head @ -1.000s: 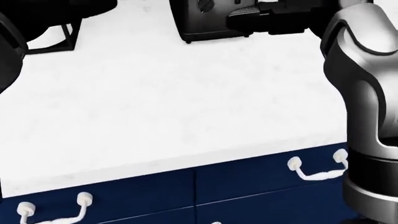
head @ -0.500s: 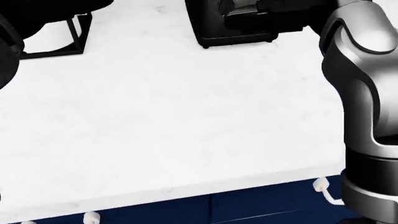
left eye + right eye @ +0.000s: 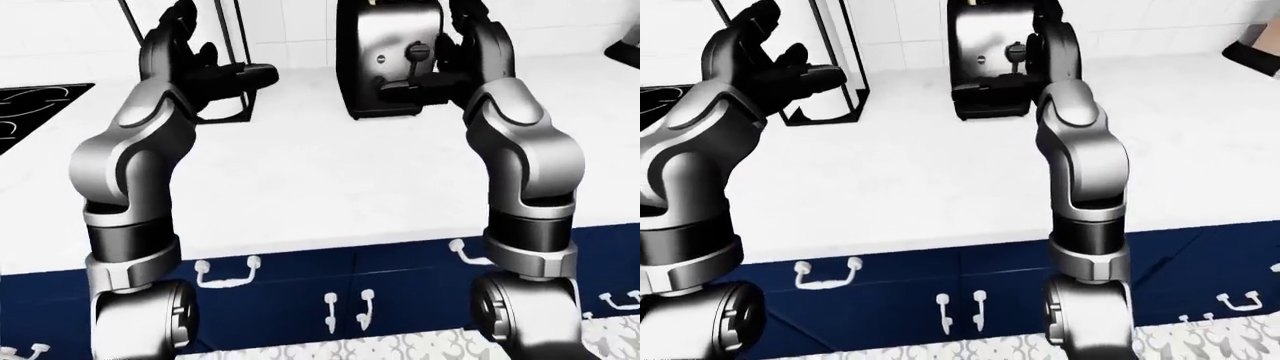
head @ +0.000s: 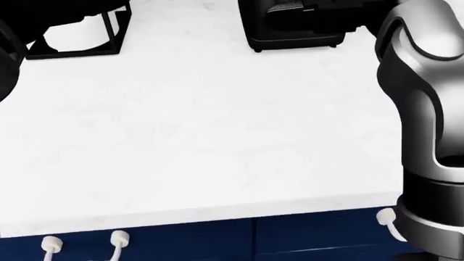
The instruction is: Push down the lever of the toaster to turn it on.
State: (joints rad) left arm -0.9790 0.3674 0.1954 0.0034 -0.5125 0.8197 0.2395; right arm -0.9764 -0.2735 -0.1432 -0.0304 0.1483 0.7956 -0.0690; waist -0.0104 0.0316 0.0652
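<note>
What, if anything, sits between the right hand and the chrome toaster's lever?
Nothing visible does. In the left-eye view the right hand is still in the air in front of the shiny chrome toaster, short of its lever. The black wire rack stands apart to the left, on the white counter.

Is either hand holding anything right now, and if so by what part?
Nothing is held. The left hand is open in the air. The right hand is in the air, short of the toaster, not gripping it.

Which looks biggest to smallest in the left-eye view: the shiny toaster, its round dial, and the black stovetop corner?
1. Shiny metal toaster.
2. Black stovetop corner, cut off by the view's left edge, so unsure.
3. Round dial.
</note>
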